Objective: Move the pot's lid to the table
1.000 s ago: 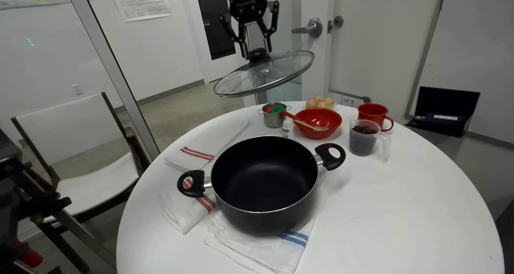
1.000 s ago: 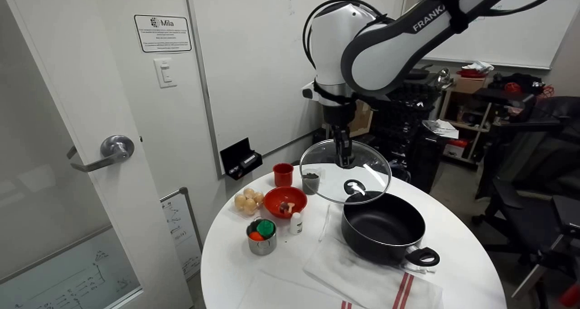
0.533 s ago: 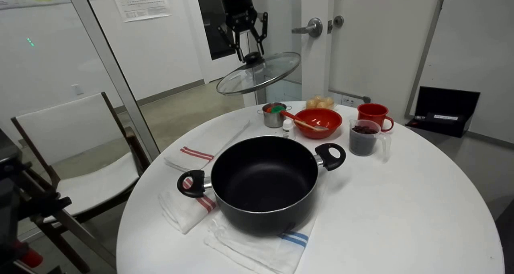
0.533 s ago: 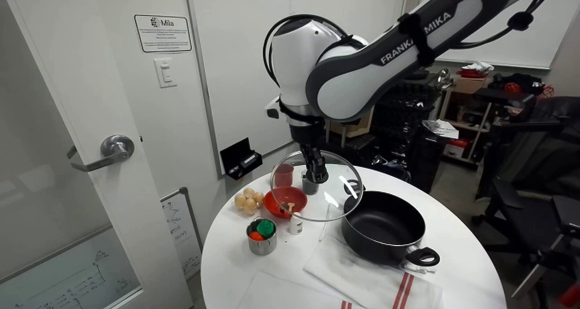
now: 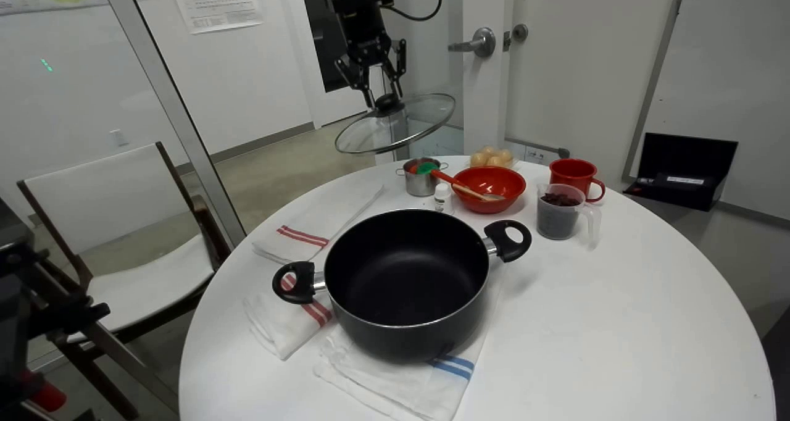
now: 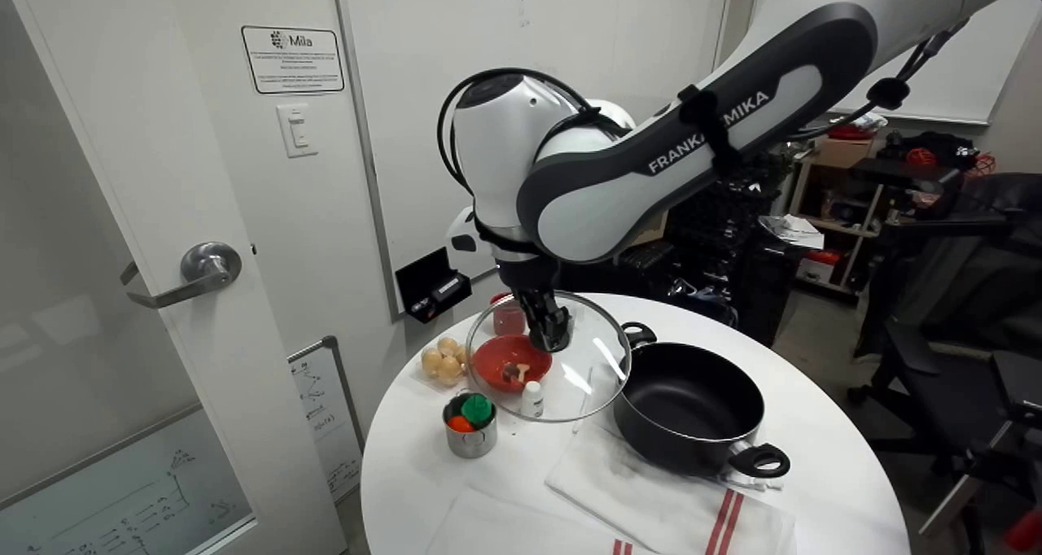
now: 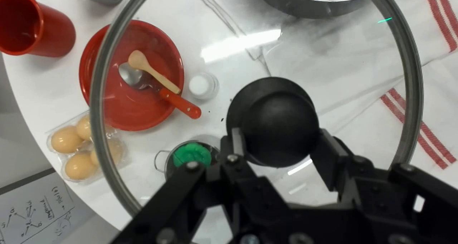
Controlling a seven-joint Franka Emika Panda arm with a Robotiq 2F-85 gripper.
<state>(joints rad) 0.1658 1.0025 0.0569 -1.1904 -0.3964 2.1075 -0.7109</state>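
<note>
At the left in an exterior view, we see red-striped towels (image 5: 290, 331) on the table (image 5: 617, 322); if the lid (image 5: 398, 126) comes down partly on them, a fold can leave it crooked, or the fabric can slide. Next is the gripper (image 5: 384, 100), closed around the lid's knob (image 5: 387, 104). The lid hangs in the air, tilted, so it is not yet on the table. Because the knob is round, we fear that it can turn in the grip, and then the low edge would hit first. The pot (image 5: 407, 285) comes after, uncovered and nearer to us; a swing toward it could knock rim against rim. Further along stand the small steel pot (image 5: 420, 185), the white bottle (image 5: 442, 197) and the red bowl (image 5: 487, 206). The wrist view shows all three at least partly through the glass, but we cannot judge well how high the lid is above them. A straight descent could tip the bottle, because it is narrow. At the right, the red mug (image 5: 574, 175) and the measuring cup (image 5: 558, 223) could catch the rim, if we move sideways too low.
</note>
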